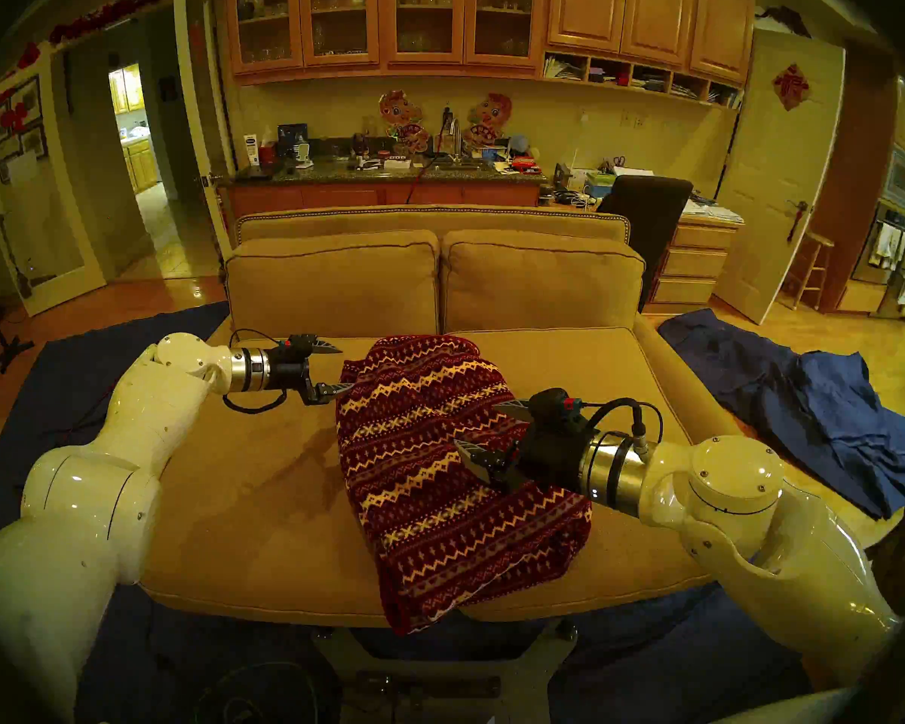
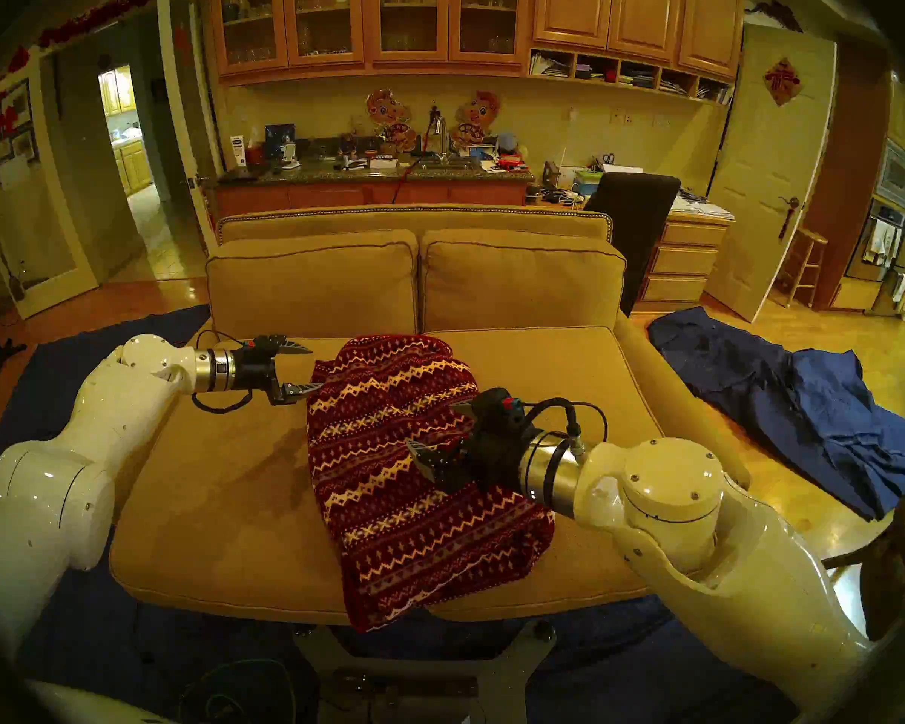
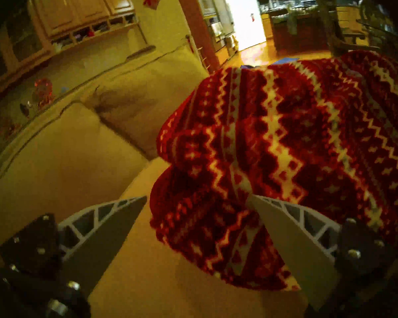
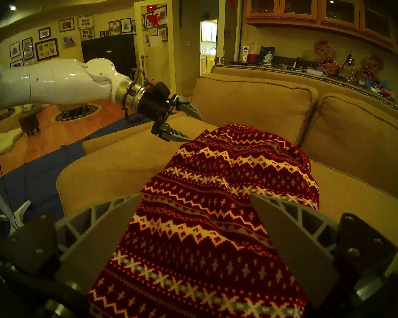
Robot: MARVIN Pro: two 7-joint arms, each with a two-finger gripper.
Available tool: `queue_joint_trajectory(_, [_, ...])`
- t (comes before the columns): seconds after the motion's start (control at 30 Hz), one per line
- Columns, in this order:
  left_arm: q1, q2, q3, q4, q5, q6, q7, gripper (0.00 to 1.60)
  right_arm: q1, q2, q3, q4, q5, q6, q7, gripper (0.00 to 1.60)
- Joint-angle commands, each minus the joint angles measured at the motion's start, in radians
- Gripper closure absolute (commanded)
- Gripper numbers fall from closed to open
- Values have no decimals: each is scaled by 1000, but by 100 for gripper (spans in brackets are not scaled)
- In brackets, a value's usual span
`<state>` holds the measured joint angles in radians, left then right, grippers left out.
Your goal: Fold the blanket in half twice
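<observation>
The dark red patterned blanket [image 1: 429,472] [image 2: 377,540] lies folded in a long strip across the middle of the sofa seat [image 1: 257,472]. Its near end hangs over the front edge. My left gripper [image 1: 343,367] [image 2: 314,367] [image 4: 194,129] is open at the blanket's far left corner. In the left wrist view the corner of the blanket [image 3: 285,138] sits between the spread fingers of that gripper [image 3: 198,197], one finger against the fleece. My right gripper [image 1: 475,425] [image 2: 429,422] [image 4: 195,196] hovers open over the blanket's [image 4: 205,241] right middle, holding nothing.
Two back cushions [image 1: 335,284] stand behind the seat. A wrinkled blue cloth [image 1: 805,420] lies on the floor to the right of the sofa, and a dark blue floor sheet [image 1: 74,373] lies under and left of it. A dark chair [image 1: 643,206] stands behind the sofa.
</observation>
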<state>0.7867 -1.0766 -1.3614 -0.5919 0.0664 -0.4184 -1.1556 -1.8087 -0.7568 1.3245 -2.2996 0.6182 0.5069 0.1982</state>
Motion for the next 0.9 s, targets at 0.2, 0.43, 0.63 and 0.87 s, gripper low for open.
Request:
queue_joint_trajectory(0.2, [65, -23, -31, -184, -75, -2, -85, 0, 3, -1, 1, -6, 0, -2, 1, 0])
queue_joint_trajectory(0.43, [72, -89, -30, -291, -110, -1, -101, 0, 3, -1, 1, -5, 0, -2, 1, 0])
queue_joint_trajectory(0.63, [101, -144, -15, -370, -124, 16, -106, 0, 3, -1, 0, -4, 1, -2, 1, 0])
queue_joint_trajectory(0.87, [156, -183, 8, -457, -132, 52, -103, 0, 3, -1, 0, -3, 1, -2, 0, 0])
